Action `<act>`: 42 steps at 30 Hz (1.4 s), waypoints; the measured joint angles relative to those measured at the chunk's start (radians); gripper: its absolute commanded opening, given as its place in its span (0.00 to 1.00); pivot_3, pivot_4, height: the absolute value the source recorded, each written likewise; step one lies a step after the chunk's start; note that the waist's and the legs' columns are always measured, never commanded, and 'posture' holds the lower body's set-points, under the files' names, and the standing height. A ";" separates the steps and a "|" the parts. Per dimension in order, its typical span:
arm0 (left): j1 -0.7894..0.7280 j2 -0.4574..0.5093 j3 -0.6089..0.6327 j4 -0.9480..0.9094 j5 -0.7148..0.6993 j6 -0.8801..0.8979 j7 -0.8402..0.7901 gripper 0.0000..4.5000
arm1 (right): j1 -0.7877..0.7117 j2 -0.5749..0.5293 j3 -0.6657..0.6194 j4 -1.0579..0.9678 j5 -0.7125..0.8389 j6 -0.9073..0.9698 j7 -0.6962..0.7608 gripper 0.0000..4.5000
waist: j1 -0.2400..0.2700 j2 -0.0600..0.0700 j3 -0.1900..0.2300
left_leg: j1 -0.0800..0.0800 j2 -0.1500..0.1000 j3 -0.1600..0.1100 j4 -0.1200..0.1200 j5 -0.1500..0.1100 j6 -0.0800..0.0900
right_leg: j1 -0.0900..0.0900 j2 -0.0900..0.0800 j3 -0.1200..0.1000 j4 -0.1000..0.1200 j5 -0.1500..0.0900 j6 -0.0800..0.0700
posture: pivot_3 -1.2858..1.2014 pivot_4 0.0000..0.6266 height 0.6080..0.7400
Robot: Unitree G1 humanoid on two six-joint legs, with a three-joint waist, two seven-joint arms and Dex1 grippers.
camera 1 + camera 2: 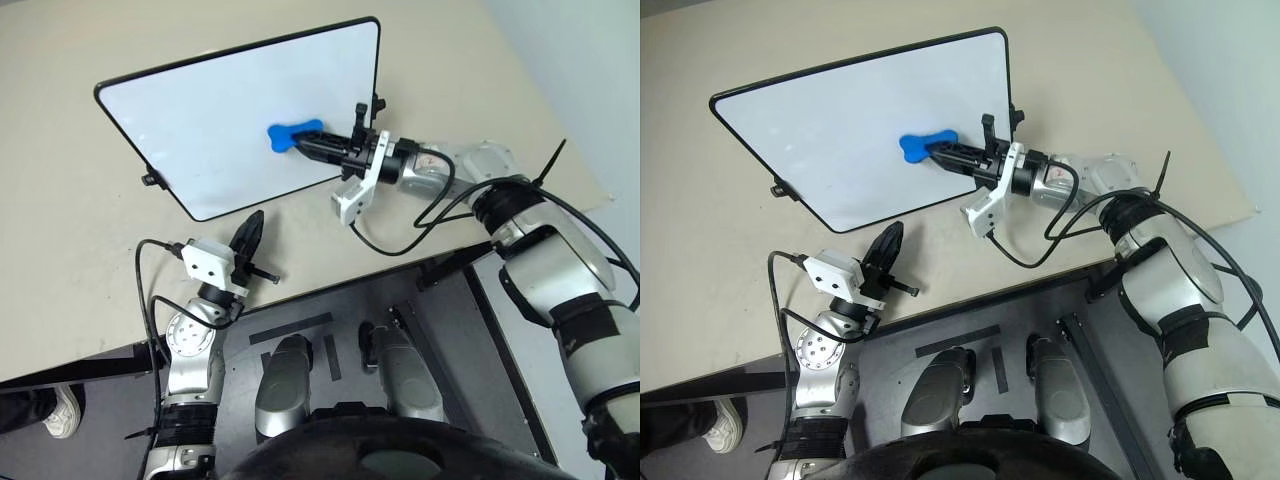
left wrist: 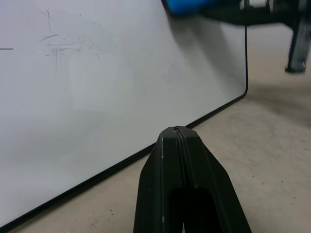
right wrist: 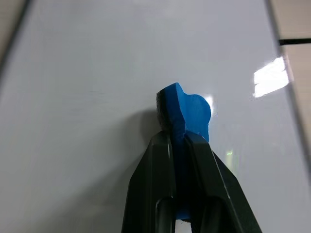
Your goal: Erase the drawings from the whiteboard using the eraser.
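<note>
The whiteboard (image 1: 200, 120) lies on the beige table, white with a thin black frame. The bright blue bone-shaped eraser (image 1: 290, 132) rests against its right half, with my right gripper (image 1: 303, 143) shut on it, reaching in from the right. In the right wrist view, the eraser (image 3: 187, 109) sticks out past the clamped fingers (image 3: 146, 184) and touches the board. My left gripper (image 1: 256, 218) is shut and empty, pointing at the board's near edge with a small gap between them. The drawings are visible in the left wrist view; faint grey streaks (image 2: 63, 48) mark the board.
Small black knobs stick out from the board's frame at the left (image 1: 150, 180) and the right (image 1: 378, 103). The table's (image 1: 60, 260) front edge runs just below my left gripper. A person's shoe (image 1: 60, 412) is on the floor at lower left.
</note>
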 measured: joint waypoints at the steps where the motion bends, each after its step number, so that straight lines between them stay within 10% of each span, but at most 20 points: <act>1: 0.000 0.000 0.000 0.000 0.000 -0.001 0.000 0.00 | 0.000 0.000 -0.001 -0.006 0.000 0.002 -0.002 0.00 | 0.000 0.000 0.000 | 0.000 0.000 0.000 0.000 0.000 0.000 | 0.000 0.000 0.000 0.000 0.000 0.000 | 0.52 0.24 1.00; 20: -0.012 -0.003 -0.030 -0.123 0.006 0.126 0.044 0.00 | 0.090 0.028 0.029 0.015 0.076 0.011 0.200 0.00 | 0.000 0.000 0.000 | -0.002 0.000 0.000 0.001 0.000 0.000 | -0.001 0.000 0.000 0.000 0.001 0.000 | 0.52 0.24 1.00; 36: 0.035 0.041 -0.001 -0.235 -0.011 0.240 0.046 0.00 | 0.718 -0.378 -0.211 -0.703 0.831 0.381 0.941 0.00 | 0.010 -0.002 -0.001 | -0.004 0.000 0.002 0.003 -0.004 0.002 | 0.000 0.000 -0.001 -0.003 -0.003 0.003 | 0.52 0.24 1.00; 42: 0.022 0.077 0.003 -0.236 -0.033 0.264 0.018 0.00 | 0.828 -0.350 -0.282 -0.851 0.895 0.555 1.000 0.44 | -0.004 -0.002 -0.001 | 0.002 0.000 0.003 0.004 0.001 0.002 | 0.005 0.001 0.001 -0.002 -0.002 0.004 | 0.52 0.24 1.00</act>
